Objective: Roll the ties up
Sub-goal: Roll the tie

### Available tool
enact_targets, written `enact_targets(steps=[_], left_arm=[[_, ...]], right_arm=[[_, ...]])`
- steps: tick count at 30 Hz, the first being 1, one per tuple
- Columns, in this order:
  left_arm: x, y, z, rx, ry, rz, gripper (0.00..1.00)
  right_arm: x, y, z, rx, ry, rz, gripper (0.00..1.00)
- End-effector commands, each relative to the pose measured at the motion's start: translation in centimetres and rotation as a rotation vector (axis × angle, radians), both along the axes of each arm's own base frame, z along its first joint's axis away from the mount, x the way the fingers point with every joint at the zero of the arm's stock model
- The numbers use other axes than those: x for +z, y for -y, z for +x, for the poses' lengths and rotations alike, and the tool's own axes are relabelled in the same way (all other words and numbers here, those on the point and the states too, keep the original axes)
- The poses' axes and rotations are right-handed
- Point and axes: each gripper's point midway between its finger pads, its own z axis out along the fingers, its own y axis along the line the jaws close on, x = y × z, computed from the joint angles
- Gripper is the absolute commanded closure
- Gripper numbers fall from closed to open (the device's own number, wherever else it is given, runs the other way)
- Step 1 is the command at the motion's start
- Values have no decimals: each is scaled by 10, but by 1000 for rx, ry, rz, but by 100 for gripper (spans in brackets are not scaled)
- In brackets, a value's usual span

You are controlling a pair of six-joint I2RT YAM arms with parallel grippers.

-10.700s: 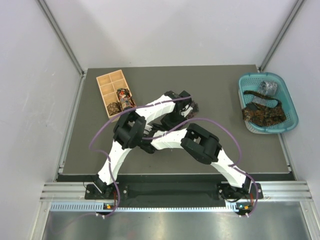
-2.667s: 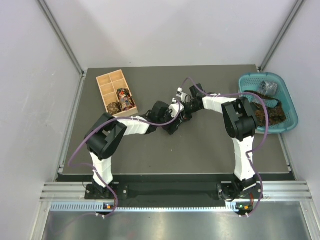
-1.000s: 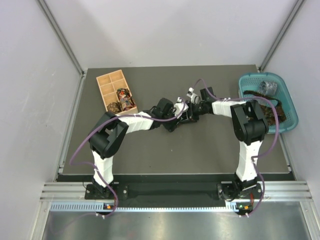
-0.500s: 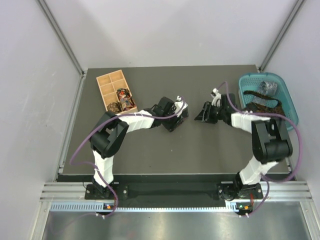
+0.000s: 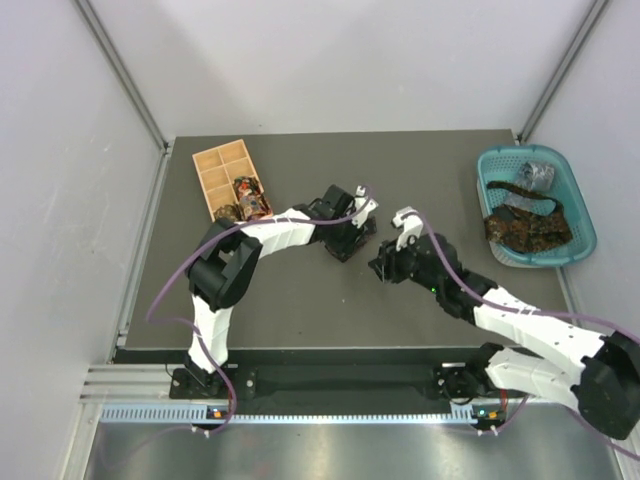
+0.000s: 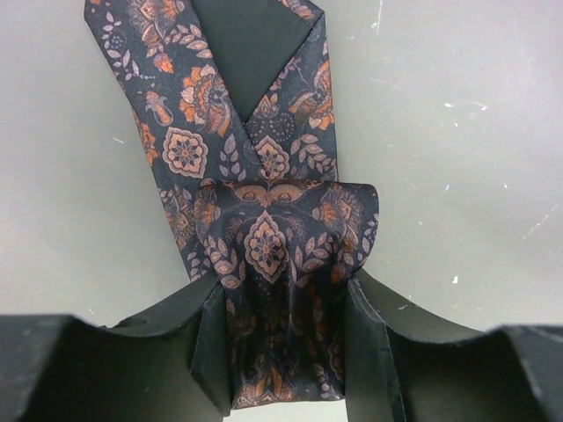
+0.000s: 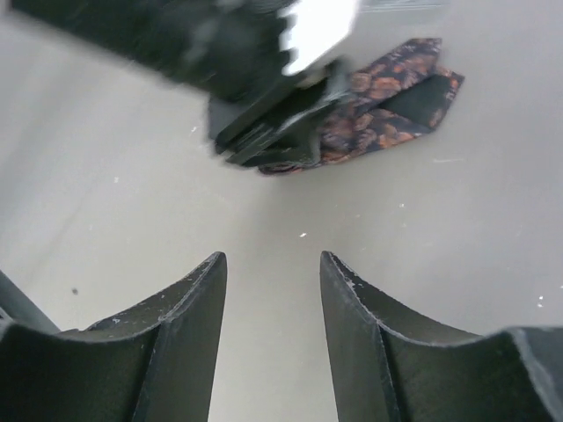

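Observation:
A dark tie [image 6: 264, 149] with an orange paisley pattern lies on the grey table, its pointed end flat and its near part rolled into a coil [image 6: 286, 237]. My left gripper [image 6: 286, 294] is shut on that coil, one finger on each side. From above, the left gripper [image 5: 348, 238] sits mid-table and hides most of the tie. My right gripper [image 7: 273, 259] is open and empty, a short way back from the tie [image 7: 387, 110], and shows from above [image 5: 383, 265] to the right of the left one.
A tan wooden compartment box [image 5: 215, 160] at the back left holds two rolled ties [image 5: 247, 195]. A teal basket [image 5: 520, 150] at the right edge holds a dark orange-speckled tie [image 5: 525, 228] and a grey one [image 5: 538, 176].
My right gripper has let go at the tie and lifted up, moving slightly to the right. The left gripper stays shut on the coil.

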Motion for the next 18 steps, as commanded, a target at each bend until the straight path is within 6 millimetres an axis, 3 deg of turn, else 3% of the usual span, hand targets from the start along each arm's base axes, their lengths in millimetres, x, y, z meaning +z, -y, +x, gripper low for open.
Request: enact_targets(steps=[1,3,4,6,7,9,10,11,12,13,14,15,17,18], left_arm=[[-45,-36,-47,31,-255,172,68],[-47,-43,-51,48,-286,209,69],[-49,-46,-54,53,-300,224,69],[-51,-52,-60,72,-330,256,69],[-51,-54,-62,77,-337,261,69],[-50,-55,-66,88,-344,277,69],[-50,-58,-69,92,-354,289,69],[-50,-61,-70,105,-356,304,69],[-48,-62,-71,110,-358,310,69],[-48,-65,-76,111,-371,327,69],[-47,-66,-76,118,-373,336,70],[-46,-68,-77,122,-370,345,70],[-45,-73,-83,124,-389,366,70],[-45,-74,-85,127,-400,370,70]], right_arm=[[3,2,-8,-53,126,-119,53],[2,-5,-14,-35,157,-173,53],[7,-21,-24,10,175,-182,52],[-5,-29,-26,28,191,-295,51],[4,-48,-34,69,220,-313,51],[-14,-55,-35,93,236,-485,50],[-3,-75,-40,114,267,-496,50],[-2,-76,-35,101,312,-585,50],[-24,-79,-36,127,300,-697,50],[-14,-97,-37,132,328,-708,50],[-14,-97,-31,97,348,-768,50],[-34,-102,-29,114,347,-863,49],[-29,-111,-19,80,372,-939,49],[-36,-120,-12,70,381,-984,48]])
